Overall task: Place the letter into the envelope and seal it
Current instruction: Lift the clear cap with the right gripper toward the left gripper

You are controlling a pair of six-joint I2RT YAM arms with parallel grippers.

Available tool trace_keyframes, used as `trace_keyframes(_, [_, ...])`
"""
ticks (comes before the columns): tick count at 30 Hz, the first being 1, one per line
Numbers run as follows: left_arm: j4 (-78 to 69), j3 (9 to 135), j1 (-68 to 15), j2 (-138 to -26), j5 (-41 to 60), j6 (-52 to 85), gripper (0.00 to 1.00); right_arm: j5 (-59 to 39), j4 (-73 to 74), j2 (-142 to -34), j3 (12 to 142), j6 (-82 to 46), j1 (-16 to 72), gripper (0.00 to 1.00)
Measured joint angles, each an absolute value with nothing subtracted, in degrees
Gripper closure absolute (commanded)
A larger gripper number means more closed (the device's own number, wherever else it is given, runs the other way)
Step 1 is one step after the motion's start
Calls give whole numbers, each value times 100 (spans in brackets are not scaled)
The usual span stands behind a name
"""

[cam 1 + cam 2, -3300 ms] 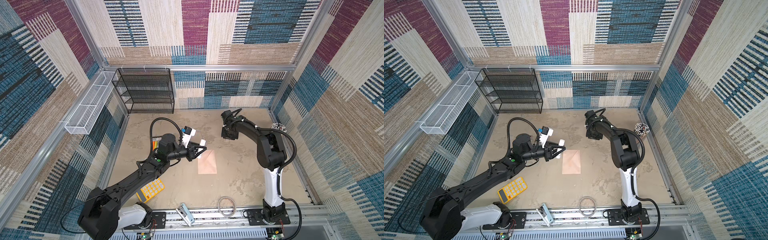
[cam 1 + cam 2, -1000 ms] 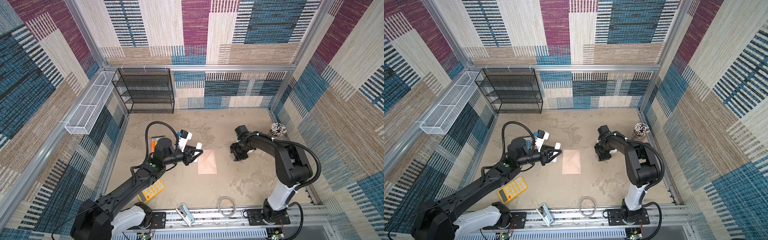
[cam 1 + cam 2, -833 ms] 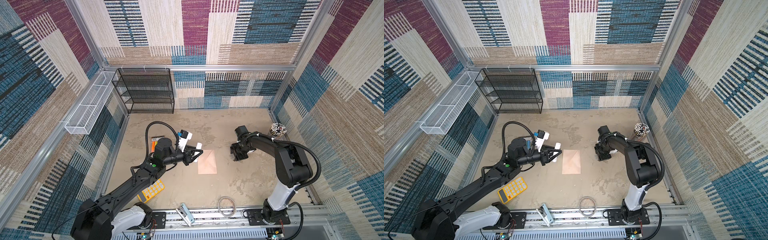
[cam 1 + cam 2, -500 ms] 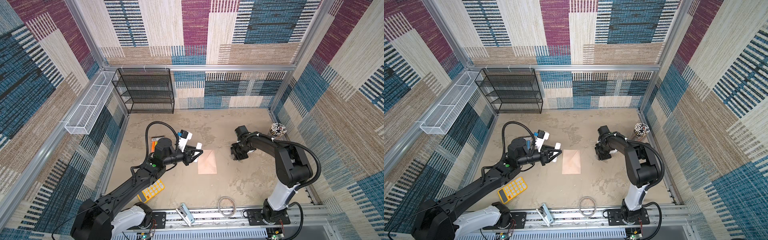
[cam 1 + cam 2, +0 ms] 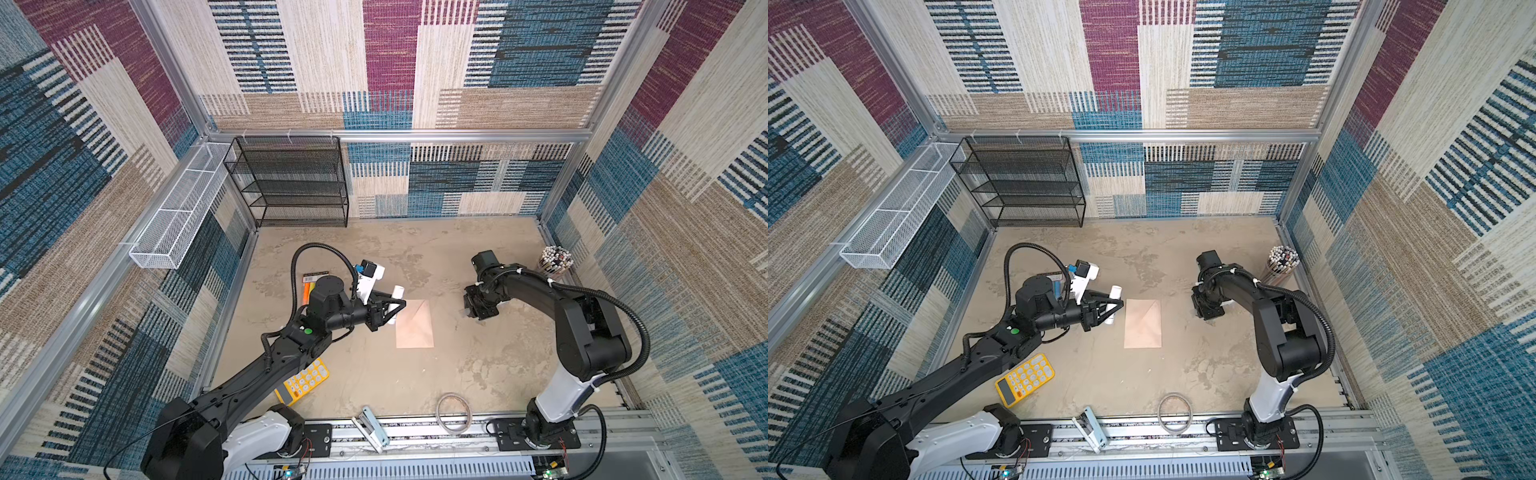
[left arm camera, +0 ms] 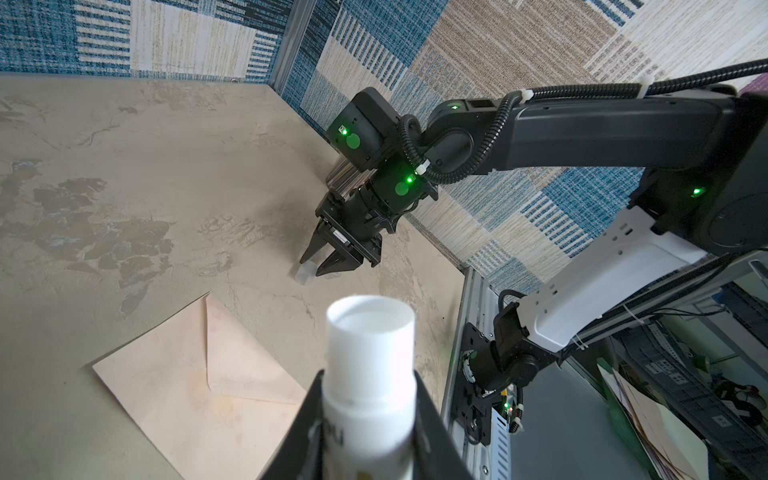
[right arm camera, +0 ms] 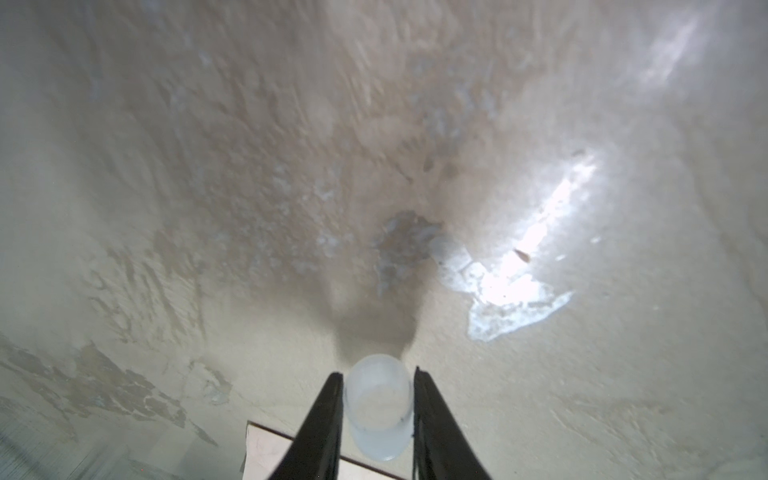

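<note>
The peach-pink envelope [image 5: 414,324] [image 5: 1143,324] [image 6: 199,382] lies flat mid-table with its seam lines up. No letter shows in any view. Just left of the envelope, my left gripper [image 5: 397,308] [image 5: 1117,309] [image 6: 368,415] is shut on a white glue tube [image 5: 398,291] [image 6: 370,345], held above the table with its open end facing away from me. To the envelope's right, my right gripper [image 5: 473,311] [image 5: 1200,312] [image 7: 378,374] points down at the table. Its fingers stand on either side of a small translucent cap [image 7: 378,407] [image 6: 304,274] that rests on the surface.
A yellow calculator [image 5: 303,380] lies front left under my left arm. An orange marker pack [image 5: 309,286] is behind that arm. A black mesh shelf [image 5: 291,183] stands at the back left, a pencil cup [image 5: 555,259] at the right wall, and a wire ring [image 5: 453,413] at the front edge.
The right gripper's jaws have hardly moved over the last second and are still to close on the cap. Before that the right arm swung forward from the back of the table. The left arm holds still.
</note>
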State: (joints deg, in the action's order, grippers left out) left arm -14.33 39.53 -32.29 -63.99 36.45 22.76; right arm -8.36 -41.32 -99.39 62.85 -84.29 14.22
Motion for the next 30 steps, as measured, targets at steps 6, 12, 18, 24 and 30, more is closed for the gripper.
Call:
trace_keyframes(6, [-1431,3953,-3229,-6405,3645,2276,100,-838,-4069,-9950,6195,-8335,1422,67])
trace_keyframes(12, [-1431,3953,-3229,-6410,3645,2279,100,-917,-3990,-10071,6147,-8213,1422,66])
trace_keyframes(18, [-1433,3955,-3229,-6431,3645,2279,100,-954,-3986,-10086,6147,-8195,1422,72])
trace_keyframes(24, [-1431,3955,-3229,-6445,3645,2276,100,-989,-3968,-10075,6147,-8173,1422,74])
trace_keyframes(30, [-1431,3964,-3229,-6462,3645,2263,100,-987,-3975,-9909,6230,-8053,1435,74])
